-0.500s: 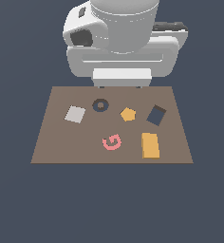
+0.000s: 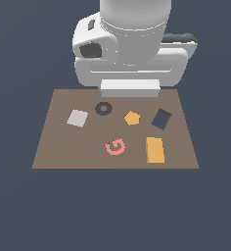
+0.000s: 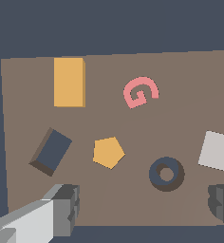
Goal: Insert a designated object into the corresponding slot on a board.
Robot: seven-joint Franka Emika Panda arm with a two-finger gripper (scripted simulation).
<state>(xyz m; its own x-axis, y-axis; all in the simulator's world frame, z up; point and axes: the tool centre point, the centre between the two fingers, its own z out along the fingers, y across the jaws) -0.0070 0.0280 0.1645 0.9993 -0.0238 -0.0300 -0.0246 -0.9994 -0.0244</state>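
Since half a second ago we see no object shifted; only the arm looks slightly changed in pose above the board (image 2: 49, 147). From the exterior view's left: light grey square (image 2: 77, 117), dark ring (image 2: 103, 109), pink G (image 2: 115, 146), orange pentagon (image 2: 132, 117), orange block (image 2: 155, 150) lying near the tilted slot (image 2: 161, 118). The gripper (image 3: 142, 204) is spread wide, holding nothing.

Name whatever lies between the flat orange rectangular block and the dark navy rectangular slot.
Nothing: only bare brown board separates the orange block from the navy slot, clearest in the wrist view.
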